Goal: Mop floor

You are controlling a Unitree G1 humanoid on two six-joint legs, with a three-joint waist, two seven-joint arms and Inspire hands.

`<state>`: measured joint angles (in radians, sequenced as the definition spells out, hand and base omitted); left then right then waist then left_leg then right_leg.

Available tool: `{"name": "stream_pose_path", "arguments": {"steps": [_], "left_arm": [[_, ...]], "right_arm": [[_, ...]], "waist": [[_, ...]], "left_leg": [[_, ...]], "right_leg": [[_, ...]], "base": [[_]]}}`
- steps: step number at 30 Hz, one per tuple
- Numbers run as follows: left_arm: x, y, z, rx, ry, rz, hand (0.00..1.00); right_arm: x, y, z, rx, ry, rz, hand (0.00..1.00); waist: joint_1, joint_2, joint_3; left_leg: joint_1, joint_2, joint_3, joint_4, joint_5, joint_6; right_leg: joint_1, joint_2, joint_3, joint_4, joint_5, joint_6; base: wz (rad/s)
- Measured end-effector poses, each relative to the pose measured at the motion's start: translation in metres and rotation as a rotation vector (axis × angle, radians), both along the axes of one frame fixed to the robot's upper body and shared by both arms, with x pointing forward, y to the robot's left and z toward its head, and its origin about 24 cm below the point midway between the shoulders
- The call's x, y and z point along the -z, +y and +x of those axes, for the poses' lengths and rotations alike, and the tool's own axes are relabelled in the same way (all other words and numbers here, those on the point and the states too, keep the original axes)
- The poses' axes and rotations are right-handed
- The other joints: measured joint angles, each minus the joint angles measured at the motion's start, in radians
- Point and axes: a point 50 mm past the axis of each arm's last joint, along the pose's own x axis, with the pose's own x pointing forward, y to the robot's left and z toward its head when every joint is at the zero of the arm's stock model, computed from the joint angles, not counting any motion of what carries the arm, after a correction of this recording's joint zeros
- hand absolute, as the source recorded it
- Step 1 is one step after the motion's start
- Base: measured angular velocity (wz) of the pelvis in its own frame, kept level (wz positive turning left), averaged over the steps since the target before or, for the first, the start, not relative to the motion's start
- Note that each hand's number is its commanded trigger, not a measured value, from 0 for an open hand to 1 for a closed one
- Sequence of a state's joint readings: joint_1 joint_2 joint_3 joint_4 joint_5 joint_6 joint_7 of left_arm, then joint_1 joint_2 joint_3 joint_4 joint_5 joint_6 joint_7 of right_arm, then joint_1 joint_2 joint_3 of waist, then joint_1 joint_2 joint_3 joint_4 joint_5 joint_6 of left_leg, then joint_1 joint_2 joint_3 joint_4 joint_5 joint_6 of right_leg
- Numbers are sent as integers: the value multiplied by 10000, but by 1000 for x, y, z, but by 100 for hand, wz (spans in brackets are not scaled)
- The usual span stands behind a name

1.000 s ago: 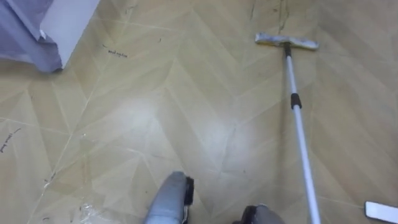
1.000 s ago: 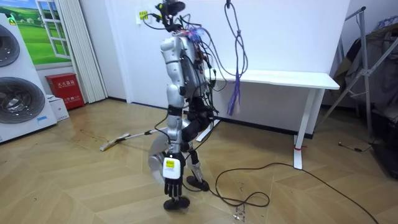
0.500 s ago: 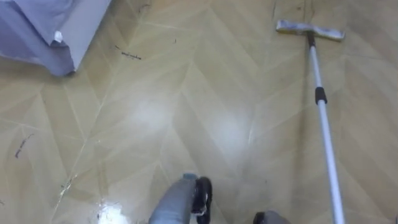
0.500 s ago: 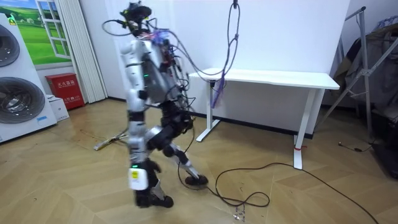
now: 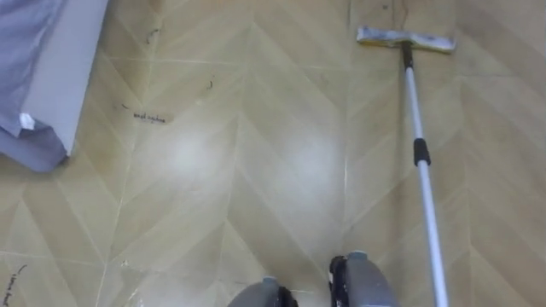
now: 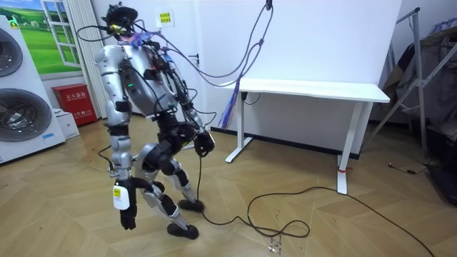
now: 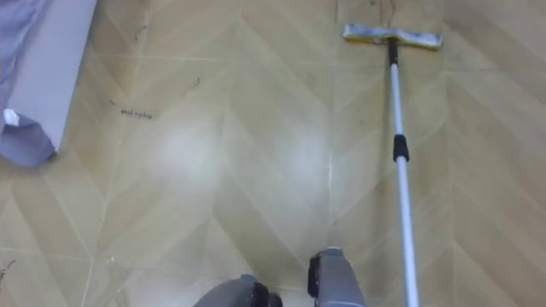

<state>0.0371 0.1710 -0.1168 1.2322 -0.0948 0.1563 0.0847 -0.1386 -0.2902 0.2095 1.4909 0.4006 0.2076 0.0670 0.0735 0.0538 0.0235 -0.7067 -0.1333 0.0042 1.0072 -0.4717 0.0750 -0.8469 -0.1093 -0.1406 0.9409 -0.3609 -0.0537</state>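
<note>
A mop's head lies flat on a herringbone wood floor (image 5: 256,170), seen from the robot's head looking down. The mop head (image 5: 405,38), flat and pale, rests crosswise near the top of the view, right of centre. From it the slim white pole runs down toward the robot and leaves the bottom edge on the robot's right. A black collar (image 5: 421,152) rings the pole partway along. The mop's head rests on the boards while the robot's right hand holds the pole.

At the upper left stands a pale box-like object (image 5: 66,68), with lavender-grey cloth (image 5: 30,145) at its lower corner. It is well apart from the mop. A few dark scuff marks (image 5: 141,117) show on the boards near it, and a soft patch of glare sits on the floor between it and the pole.

In the room view the robot stands on open floor, mid-stride: knees bent, one foot ahead of the other, torso tipped forward. Two stacked washing machines (image 6: 21,107) and a red box (image 6: 71,103) are at the room view's left, and a white desk (image 6: 314,89) is at its right.

The robot's left hand (image 6: 126,214) hangs low beside the shin (the side nearer the camera). Its fingers point down, loose and unclenched, holding nothing. The right hand (image 6: 203,142) is at thigh height behind the body, toward the room view's right — holding the mop's pole.
</note>
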Motion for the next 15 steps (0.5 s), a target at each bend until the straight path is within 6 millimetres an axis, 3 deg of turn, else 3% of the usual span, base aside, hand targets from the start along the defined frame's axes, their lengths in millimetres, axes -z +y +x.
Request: {"name": "stream_pose_path", "arguments": {"steps": [1,2,3,4,6,8,9,10,11,12,13,14,15], "left_arm": [[-1,2,4,-81,-170,12,0],[-4,7,9,-264,-449,85,0],[-6,15,12,-457,-580,236,0],[-8,20,13,-441,-611,381,0],[-12,34,12,-471,-650,837,0],[-13,37,10,-417,-612,887,0],[-13,37,6,-367,-495,795,0],[-12,36,2,-305,-384,720,0],[-11,35,-3,-177,-274,547,0],[-11,34,-4,7,-201,417,0],[-10,33,-6,100,-135,368,0],[-10,32,-4,236,-109,271,0],[-8,25,1,316,-131,143,0]], "right_arm": [[-3,-4,10,36,-223,-66,100],[-12,-13,32,-18,-566,-247,100],[-24,-23,56,-77,-1120,-467,100],[-29,-27,67,-72,-1435,-559,100],[-51,-40,104,-133,-2716,-672,100],[-63,-45,122,-48,-3487,-584,100],[-65,-46,124,149,-3750,-368,100],[-64,-45,123,223,-3754,-262,100],[-59,-42,117,368,-3660,-63,100],[-50,-42,101,631,-3407,103,100],[-46,-42,90,824,-3232,184,100],[-35,-42,65,1203,-2742,266,100],[-27,-43,37,1512,-2127,259,100]], "waist": [[78,-83,2],[210,-256,36],[368,-388,30],[474,-510,32],[804,-1037,90],[1132,-1211,169],[1269,-1232,181],[1283,-1226,183],[1243,-1139,167],[1232,-982,147],[1227,-847,141],[1071,-709,111],[860,-518,71]], "left_leg": [[-77,2,18,220,117,-211],[-364,49,132,993,476,-724],[-847,232,273,2084,1158,-1065],[-1123,279,341,2623,1668,-1088],[-2363,350,500,4318,4346,-1213],[-3256,679,479,4885,3972,-901],[-3598,983,440,4336,3384,-811],[-3647,1115,453,3716,3153,-801],[-3523,1250,419,2050,2818,-810],[-3165,1318,384,57,2836,-850],[-2979,1409,360,-818,2852,-832],[-2855,1316,614,-902,2519,-153],[-2716,1000,715,-790,2188,95]], "right_leg": [[43,-60,-87,11,-137,-19],[78,-109,-104,166,-406,-50],[138,-84,-136,411,-729,-163],[152,-74,-112,545,-842,-211],[313,-105,41,919,-1262,-271],[485,-53,25,1065,-1561,-283],[732,-59,-7,1090,-1786,-231],[905,-62,-1,1087,-1910,-168],[1267,-89,0,1032,-2171,5],[1679,-122,-3,959,-2452,166],[1892,-133,-12,941,-2617,250],[2265,-334,-7,930,-2959,523],[2475,-478,250,943,-3087,712]], "base": [[8],[4],[0],[0],[0],[2],[12],[25],[31],[31],[45],[67],[72]]}}
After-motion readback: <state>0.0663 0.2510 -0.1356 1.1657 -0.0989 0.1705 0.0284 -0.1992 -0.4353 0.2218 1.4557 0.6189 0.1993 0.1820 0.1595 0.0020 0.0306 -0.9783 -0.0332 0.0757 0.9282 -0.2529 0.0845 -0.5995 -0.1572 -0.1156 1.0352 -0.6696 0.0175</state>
